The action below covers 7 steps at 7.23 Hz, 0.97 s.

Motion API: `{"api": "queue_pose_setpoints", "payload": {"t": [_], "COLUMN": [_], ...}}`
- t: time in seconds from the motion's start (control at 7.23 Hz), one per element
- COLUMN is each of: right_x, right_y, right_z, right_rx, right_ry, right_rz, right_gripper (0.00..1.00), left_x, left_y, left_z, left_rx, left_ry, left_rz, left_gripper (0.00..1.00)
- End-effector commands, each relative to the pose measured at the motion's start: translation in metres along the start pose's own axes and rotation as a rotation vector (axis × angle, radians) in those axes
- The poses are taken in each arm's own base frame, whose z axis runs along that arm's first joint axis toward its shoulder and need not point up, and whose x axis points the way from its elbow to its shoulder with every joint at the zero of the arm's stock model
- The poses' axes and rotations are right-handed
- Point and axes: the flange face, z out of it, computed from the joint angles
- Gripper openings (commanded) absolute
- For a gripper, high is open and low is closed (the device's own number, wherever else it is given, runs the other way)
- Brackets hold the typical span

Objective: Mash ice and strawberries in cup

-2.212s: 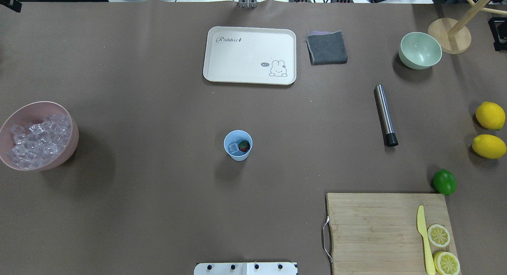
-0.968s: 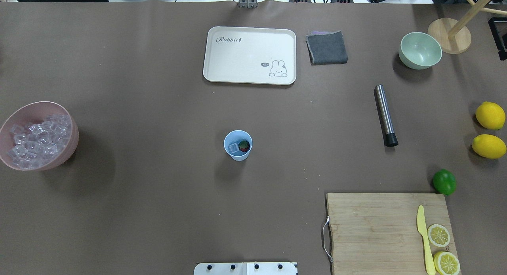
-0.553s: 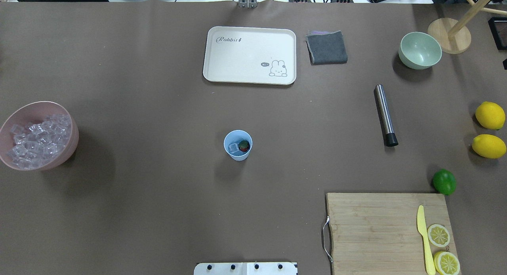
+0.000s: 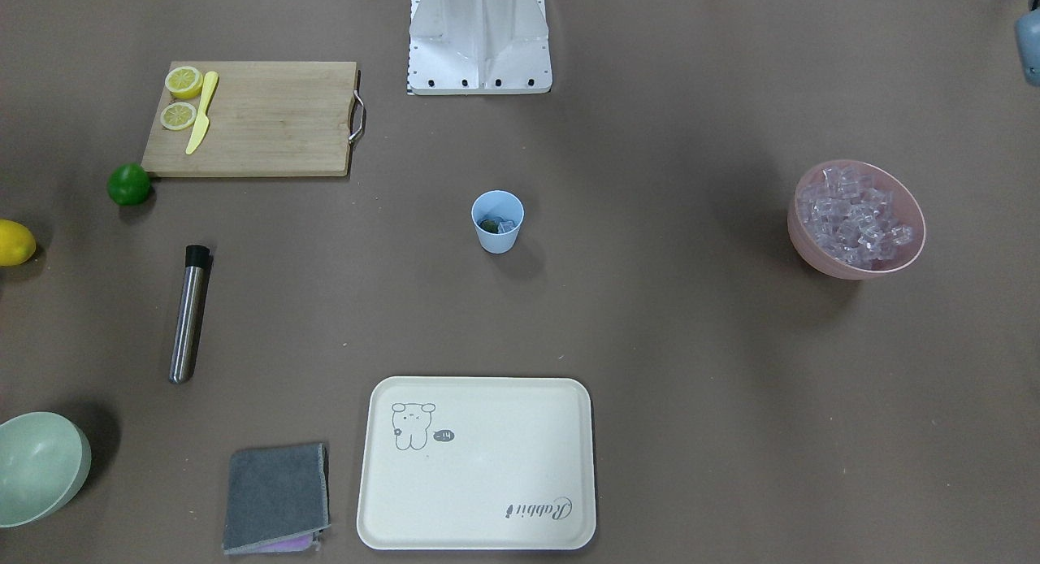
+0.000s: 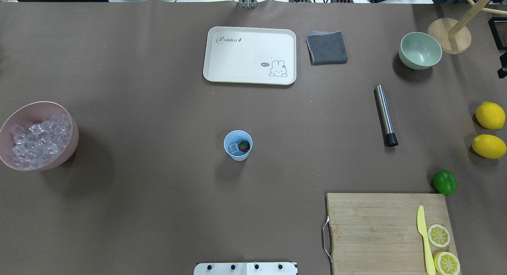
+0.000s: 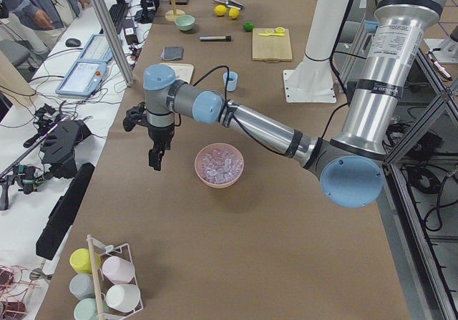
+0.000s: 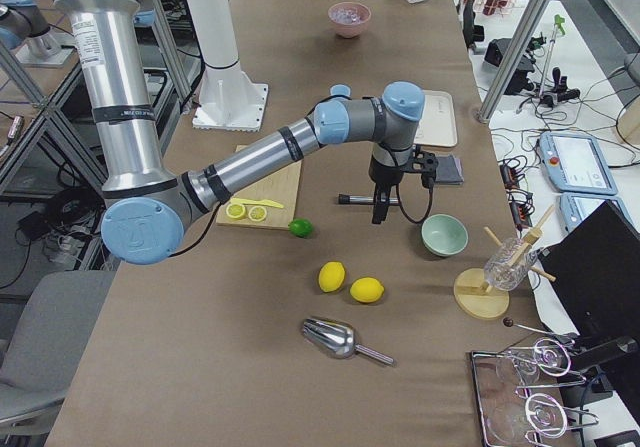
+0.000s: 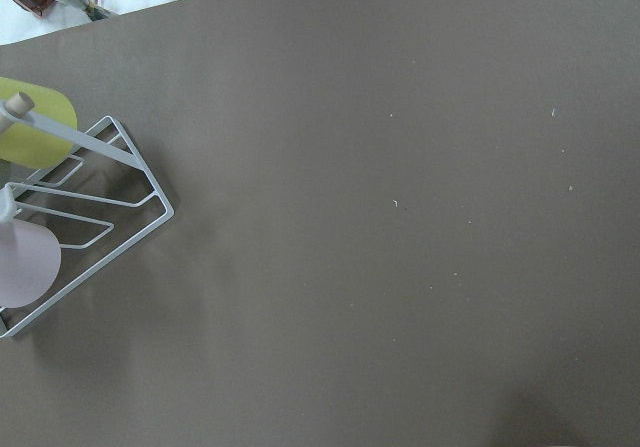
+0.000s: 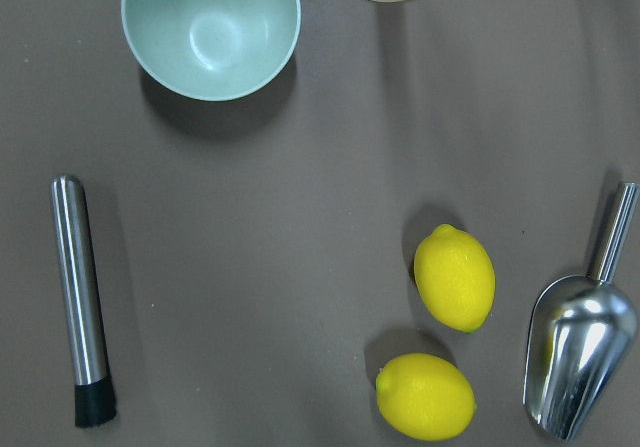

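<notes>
The pale-blue cup (image 5: 237,145) stands upright mid-table, also in the front-facing view (image 4: 497,221). Inside it lie a red strawberry (image 5: 244,146) and one ice cube (image 5: 234,148). More ice (image 5: 36,138) fills a pink bowl (image 5: 71,142) at the left. A steel muddler with a black tip (image 5: 385,115) lies flat on the right. My left gripper (image 6: 155,159) hangs beyond the pink bowl, far from the cup. My right gripper (image 7: 380,212) hangs between the muddler (image 7: 360,199) and the lemons. I cannot tell whether either gripper is open or shut. Neither wrist view shows fingers.
A cream tray (image 5: 249,55), grey cloth (image 5: 326,48) and pale-green bowl (image 5: 420,50) sit at the back. Two lemons (image 5: 490,115), a lime (image 5: 444,182) and a cutting board (image 5: 376,227) with knife and lemon slices lie on the right. A metal scoop (image 9: 580,352) lies past the lemons. A cup rack (image 8: 80,207) stands at the left end.
A dark part at the overhead view's right edge has shifted down the frame. A dark part at its top left corner has left the view. The cup, bowl and muddler have not moved.
</notes>
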Motion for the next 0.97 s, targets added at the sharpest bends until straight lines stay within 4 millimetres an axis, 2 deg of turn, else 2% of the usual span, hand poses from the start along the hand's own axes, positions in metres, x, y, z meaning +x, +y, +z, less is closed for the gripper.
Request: {"api": "queue_pose_setpoints", "payload": {"t": [0.0,0.14,0.69,0.83], "right_x": [0.034,0.046,0.057,0.064], "right_y": [-0.028,-0.034,-0.031,-0.022], "right_z": [0.07,0.087,0.099,0.102], "right_rx": [0.001,-0.005,-0.029,-0.035], "right_ry": [-0.004,-0.003,-0.003,-0.024], "right_rz": [-0.026,-0.021,-0.001,-0.007], "right_gripper": [0.99,0.99,0.99,0.99], "left_x": [0.001,0.004,0.008,0.008], "left_y": [0.001,-0.001,-0.003,-0.003], "left_z": [0.004,0.004,-0.001,-0.001], "left_rx": [-0.006,-0.006,0.005,0.005], "left_ry": [-0.001,0.002,0.006,0.007], "left_rz": [0.0,-0.001,0.007,0.007], "left_gripper": [0.98,0.98,0.98,0.98]}}
